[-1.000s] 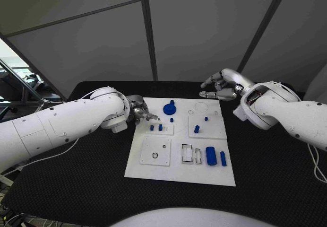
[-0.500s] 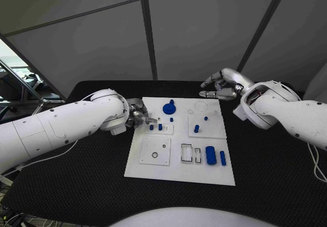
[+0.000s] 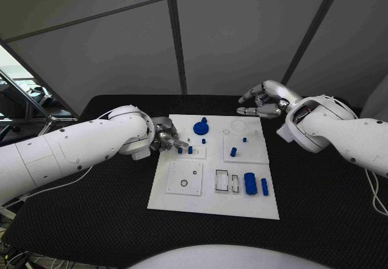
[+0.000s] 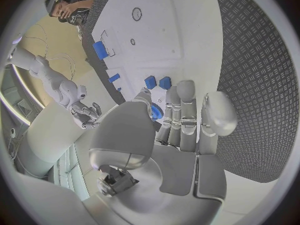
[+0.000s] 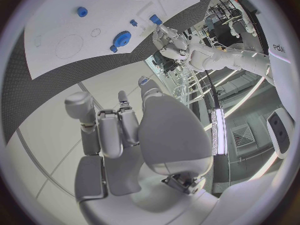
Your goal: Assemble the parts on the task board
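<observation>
The white task board [image 3: 212,202] lies in the middle of the table. On it are a blue gear [image 3: 201,129], two short blue pegs [image 3: 184,150] standing side by side, another peg [image 3: 232,152], a thick blue cylinder [image 3: 250,185] and a slim bar [image 3: 264,188]. My left hand [image 3: 167,137] hovers at the board's left edge, just beyond the two pegs [image 4: 157,82], with its fingers close together. A bit of blue [image 4: 156,112] shows between its thumb and fingers; I cannot tell if it is held. My right hand [image 3: 263,101] hangs past the board's far edge, fingers curled with nothing in them [image 5: 125,130].
Clear rectangular frames [image 3: 226,182] and a square plate with a small ring [image 3: 184,183] sit on the near half of the board. A faint circle [image 3: 239,125] marks its far right corner. The black table [image 3: 97,207] spreads on both sides.
My left hand has moved slightly toward the board's near side and lower over the two pegs. The right hand and the parts have stayed put.
</observation>
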